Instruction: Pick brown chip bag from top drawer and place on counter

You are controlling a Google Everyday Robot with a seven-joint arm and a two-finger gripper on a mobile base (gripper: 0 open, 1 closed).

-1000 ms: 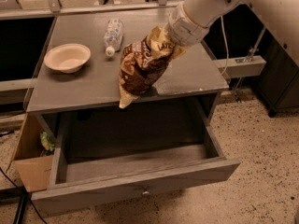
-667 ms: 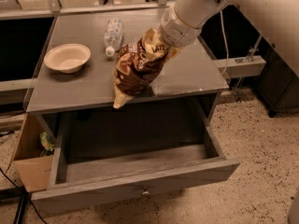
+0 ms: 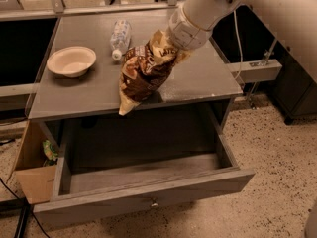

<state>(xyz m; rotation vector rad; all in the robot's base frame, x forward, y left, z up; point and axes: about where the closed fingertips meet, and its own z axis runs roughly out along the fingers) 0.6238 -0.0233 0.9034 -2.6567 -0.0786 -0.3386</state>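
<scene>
A large flat grey rectangular bench (image 3: 198, 78) was seen filling the upper middle of the frame, set on a speckled floor (image 3: 277, 148). Below it, a wide shallow grey wooden drawer (image 3: 124, 197) was pulled fully out toward the bottom of the frame, and nothing could be seen lying on its bare bottom. A thick white robot arm (image 3: 267, 9) was extended from the upper right corner down toward the centre of the bench.

A tan cardboard box (image 3: 32, 182) was placed on the floor at the lower left, just beside the drawer's left wall. At the arm's end, the gripper (image 3: 171, 43) was positioned above the middle of the bench, its fingers opening at the upper end of a crinkled dark-brown and tan foil chip bag (image 3: 143, 73). The bag was hung slanting down and to the left, its cream lower tip carried past the bench's front edge, above the back of the open drawer.

A shallow cream bowl (image 3: 72, 61) was set upright at the bench's left side. A clear plastic bottle (image 3: 120, 36) was laid on its side behind it, toward the back. A small green packet (image 3: 48, 150) was lodged in the box, and a small metal knob (image 3: 154, 203) was fixed on the drawer front.
</scene>
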